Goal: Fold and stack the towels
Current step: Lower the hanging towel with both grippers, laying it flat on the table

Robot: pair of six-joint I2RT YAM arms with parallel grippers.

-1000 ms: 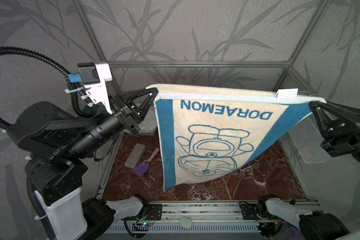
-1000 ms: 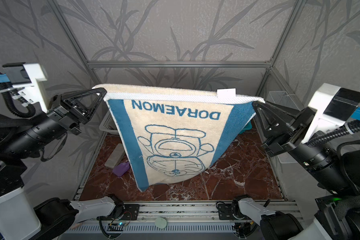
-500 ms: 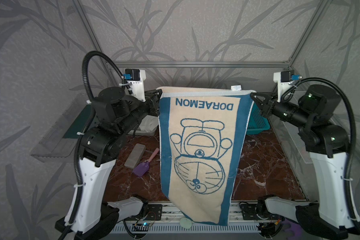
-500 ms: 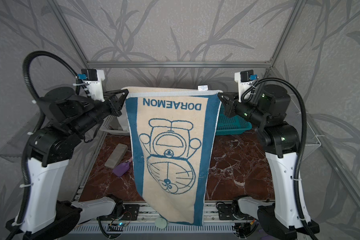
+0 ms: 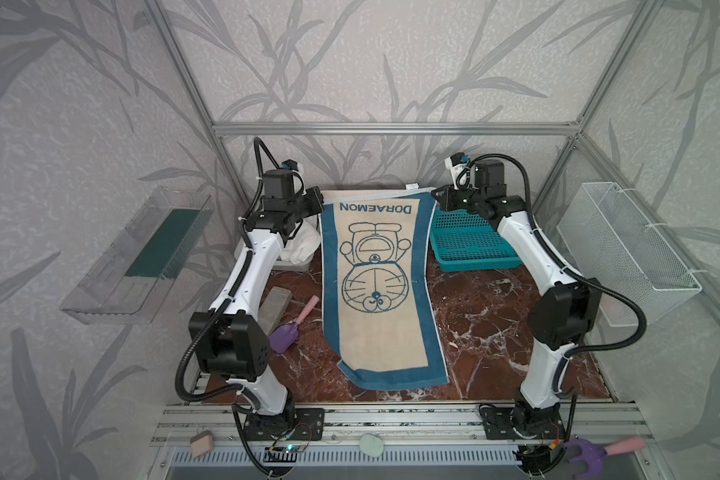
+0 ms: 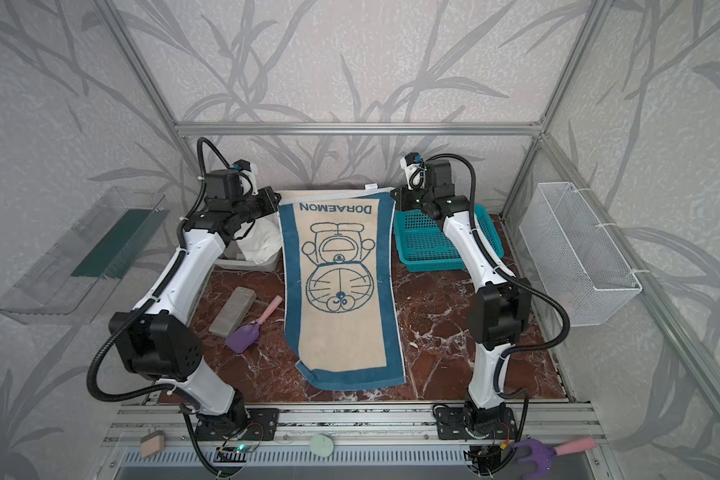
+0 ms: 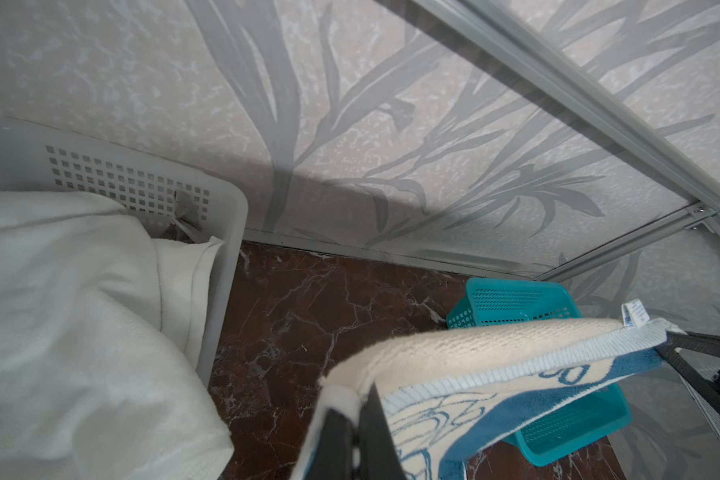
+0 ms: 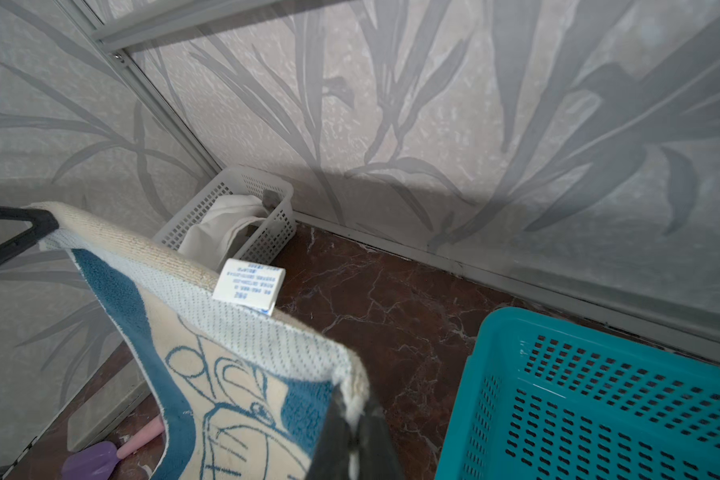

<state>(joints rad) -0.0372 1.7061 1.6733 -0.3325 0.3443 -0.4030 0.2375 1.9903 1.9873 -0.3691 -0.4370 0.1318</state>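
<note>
Plainly our left gripper [image 5: 321,203] and right gripper [image 5: 435,197] each clamp a far corner of the Doraemon towel [image 5: 375,291], so uneven lowering could skew it.

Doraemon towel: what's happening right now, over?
Left tool, right tool shut on Doraemon towel far corners. Near end on table, unfolded. Purple scoop beside its edge.

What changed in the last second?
Both arms swung down and away from the camera toward the back wall, lowering the Doraemon towel until its free end lies on the table. The left claw and right claw stay shut on its top corners. Unmoved: white towel, grey slab, purple scoop, teal basket.
</note>
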